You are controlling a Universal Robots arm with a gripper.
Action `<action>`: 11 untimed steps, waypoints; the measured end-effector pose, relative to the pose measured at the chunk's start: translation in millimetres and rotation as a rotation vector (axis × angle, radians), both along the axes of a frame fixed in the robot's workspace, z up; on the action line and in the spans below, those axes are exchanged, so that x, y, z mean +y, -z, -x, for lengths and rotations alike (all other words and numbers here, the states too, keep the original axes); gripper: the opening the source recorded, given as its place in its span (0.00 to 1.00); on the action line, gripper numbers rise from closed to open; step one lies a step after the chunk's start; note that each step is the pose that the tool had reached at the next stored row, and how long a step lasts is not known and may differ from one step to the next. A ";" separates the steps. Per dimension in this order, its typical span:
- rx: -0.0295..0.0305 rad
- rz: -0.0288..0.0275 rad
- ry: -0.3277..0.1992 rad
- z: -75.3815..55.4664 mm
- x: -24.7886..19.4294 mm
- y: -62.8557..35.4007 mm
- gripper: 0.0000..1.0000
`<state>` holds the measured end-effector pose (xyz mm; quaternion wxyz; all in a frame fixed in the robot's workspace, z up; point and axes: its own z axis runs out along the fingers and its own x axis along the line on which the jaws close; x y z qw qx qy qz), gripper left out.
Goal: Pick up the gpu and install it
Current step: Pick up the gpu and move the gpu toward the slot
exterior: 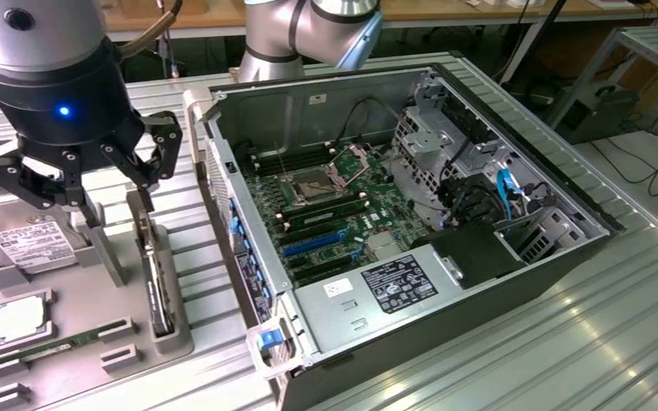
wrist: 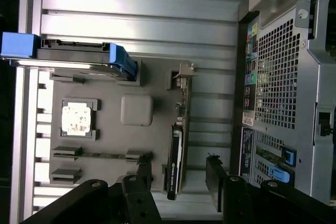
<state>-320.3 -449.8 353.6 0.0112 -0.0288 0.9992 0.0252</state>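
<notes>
The gpu [exterior: 155, 274] is a thin dark card standing on its edge in a slot of the grey tray [exterior: 78, 377], at the exterior view's left. My gripper [exterior: 110, 204] hangs just above its upper edge, open, holding nothing. In the wrist view the gpu [wrist: 176, 153] runs lengthwise between my two black fingers [wrist: 143, 178], which stand apart on either side of one end; my gripper [wrist: 180, 182] does not touch it. The card's silver bracket [wrist: 184, 72] sits at the far end. The open computer case [exterior: 444, 223] lies beside the tray with its motherboard [exterior: 329, 205] exposed.
On the tray lie a hard drive [exterior: 26, 244] with blue rails [wrist: 123, 59], a square processor [exterior: 20, 317] and a narrow green memory stick [exterior: 49, 349]. The case's perforated rear wall [wrist: 281, 77] stands close beside the gpu. Ribbed metal tabletop [exterior: 558, 342] surrounds everything.
</notes>
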 end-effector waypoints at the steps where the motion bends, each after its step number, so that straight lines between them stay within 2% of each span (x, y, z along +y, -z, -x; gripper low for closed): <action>1: 0.0001 0.0001 0.000 -0.2 0.0 1.7 0.54; 4: 0.0000 0.0001 0.000 -2.9 -0.1 7.8 0.54; 11: 0.0000 0.0000 0.000 -3.8 -0.9 14.4 0.54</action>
